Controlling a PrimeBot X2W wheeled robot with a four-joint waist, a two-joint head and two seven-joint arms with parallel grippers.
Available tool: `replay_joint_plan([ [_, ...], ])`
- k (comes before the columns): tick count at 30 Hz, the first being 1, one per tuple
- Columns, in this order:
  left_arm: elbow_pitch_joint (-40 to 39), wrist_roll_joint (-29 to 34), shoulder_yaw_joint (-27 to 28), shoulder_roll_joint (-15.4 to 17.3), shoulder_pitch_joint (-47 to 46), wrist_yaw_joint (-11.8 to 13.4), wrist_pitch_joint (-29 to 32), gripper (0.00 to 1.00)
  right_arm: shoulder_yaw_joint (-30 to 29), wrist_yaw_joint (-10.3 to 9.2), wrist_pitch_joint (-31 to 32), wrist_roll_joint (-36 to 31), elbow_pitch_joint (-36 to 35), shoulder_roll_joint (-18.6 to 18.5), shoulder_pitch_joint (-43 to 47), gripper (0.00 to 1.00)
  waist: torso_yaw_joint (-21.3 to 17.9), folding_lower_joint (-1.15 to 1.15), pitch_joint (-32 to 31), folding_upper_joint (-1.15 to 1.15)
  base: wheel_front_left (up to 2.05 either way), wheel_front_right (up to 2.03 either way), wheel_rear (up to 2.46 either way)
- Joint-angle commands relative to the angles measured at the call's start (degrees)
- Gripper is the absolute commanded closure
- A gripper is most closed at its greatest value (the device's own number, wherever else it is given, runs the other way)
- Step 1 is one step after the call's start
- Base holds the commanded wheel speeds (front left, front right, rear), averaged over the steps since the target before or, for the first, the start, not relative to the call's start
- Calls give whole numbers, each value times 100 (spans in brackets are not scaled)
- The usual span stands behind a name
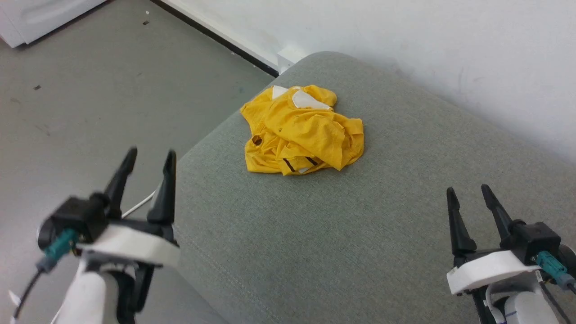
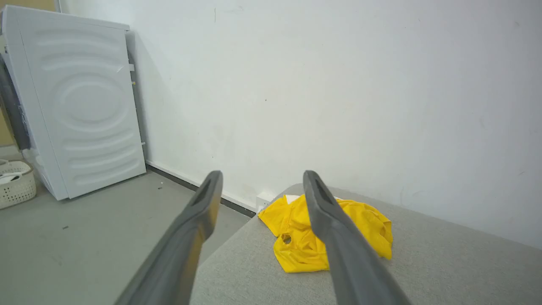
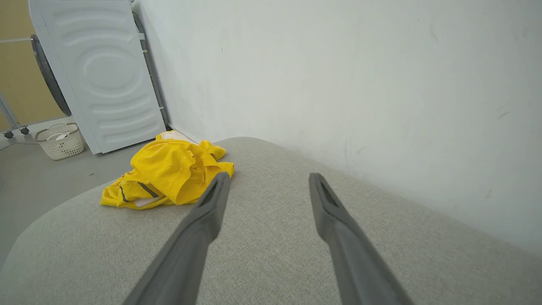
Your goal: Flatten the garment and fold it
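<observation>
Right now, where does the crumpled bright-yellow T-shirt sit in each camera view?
Head view: the crumpled bright-yellow T-shirt lies just above centre.
Left wrist view: the T-shirt lies at lower centre.
Right wrist view: the T-shirt lies left of centre.
Shared landmark: the grey fabric cushion, whose rounded corner meets the white wall just beyond the T-shirt.

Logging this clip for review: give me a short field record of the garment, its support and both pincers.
garment: yellow T-shirt, crumpled in a heap, not yet flattened
support: grey fabric cushion; garment lies near its far left corner
left pincer: open, empty, clear of the garment
right pincer: open, empty, above the cushion, clear of the garment
background: white appliance and pale basket on the floor by the wall
</observation>
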Motion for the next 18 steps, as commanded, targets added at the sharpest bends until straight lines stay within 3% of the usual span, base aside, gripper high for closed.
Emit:
replay_joint_plan([
  [1,-273,1,-132,259,-596,-85,295,0,-6,-12,-28,-98,-42,12,-195,0,-57,0,183,0,0,0,0],
  [5,-450,-68,-442,914,-1781,-150,959,0,43,-12,-1,-250,-152,12,-409,0,-247,0,436,0,0,0,0],
  [12,201,-792,-1397,2194,-3474,-168,1689,0,96,-12,267,-468,-617,12,-543,0,-772,0,925,0,0,0,0],
  [16,752,-1406,-1718,2564,-4067,-169,1915,0,79,-12,511,-648,-1060,12,-576,0,-1000,0,1369,0,0,0,0],
  [18,991,-1681,-1831,2598,-4325,-169,1966,0,67,-12,649,-752,-1293,12,-589,0,-1062,0,1617,0,0,0,0],
])
